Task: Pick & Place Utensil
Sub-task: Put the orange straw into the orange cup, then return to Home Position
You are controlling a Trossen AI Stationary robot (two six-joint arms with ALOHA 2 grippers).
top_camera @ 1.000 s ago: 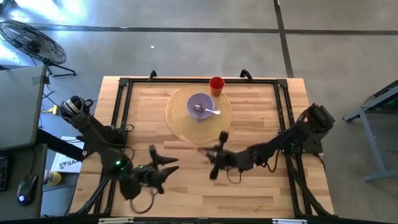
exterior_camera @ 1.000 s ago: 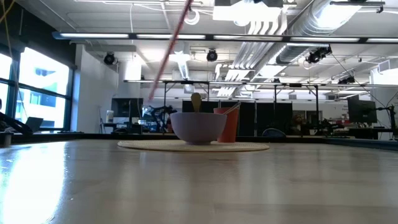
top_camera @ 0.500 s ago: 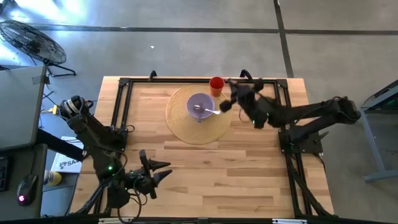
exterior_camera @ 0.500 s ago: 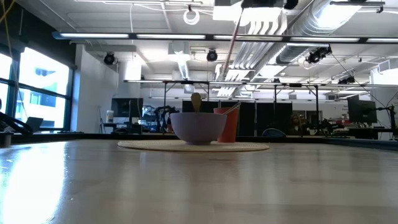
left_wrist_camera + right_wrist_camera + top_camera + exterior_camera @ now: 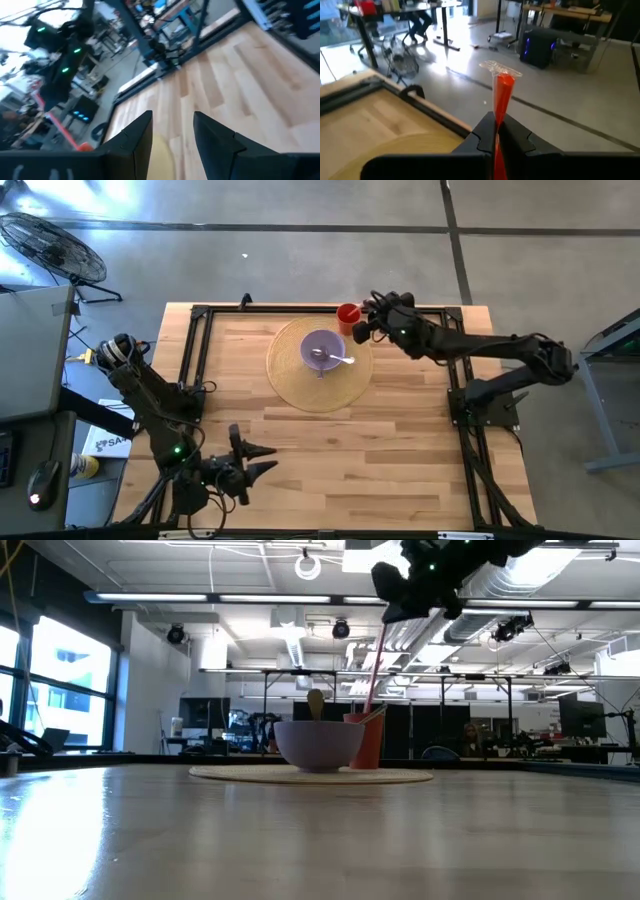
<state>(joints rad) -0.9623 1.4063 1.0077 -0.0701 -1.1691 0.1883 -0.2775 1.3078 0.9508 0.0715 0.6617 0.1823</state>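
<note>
A thin red utensil (image 5: 375, 665) slants down from my right gripper (image 5: 392, 612) to the rim of the red cup (image 5: 368, 745). Whether its lower end is inside the cup does not show. In the high view my right gripper (image 5: 358, 330) is just right of that cup (image 5: 348, 313) at the table's far edge, shut on the utensil. Left of the cup, a purple bowl (image 5: 320, 348) holding a spoon (image 5: 340, 360) rests on a round woven mat (image 5: 320, 390). My left gripper (image 5: 268, 460) waits open near the front left, with nothing between its fingers. My right gripper pinches the red utensil's shaft (image 5: 498, 125) between its two fingers. The shaft runs along the fingers and sticks out past their tips, ending in a pale flat tip (image 5: 500, 67). The utensil is lifted clear of the table and is tilted.
Black frame rails (image 5: 200, 340) run along the table's left, far and right sides. Bare wood (image 5: 350, 450) lies between the mat and the near edge. In the left wrist view my left gripper (image 5: 172, 120) looks across bare tabletop toward the mat.
My right gripper, shut on the red utensil throughout, has swung from the middle of the table toward the far edge, risen and rolled, ending beside the red cup. The utensil's lower end now hangs at the cup's rim. My left gripper has drifted slightly toward the near left corner.
</note>
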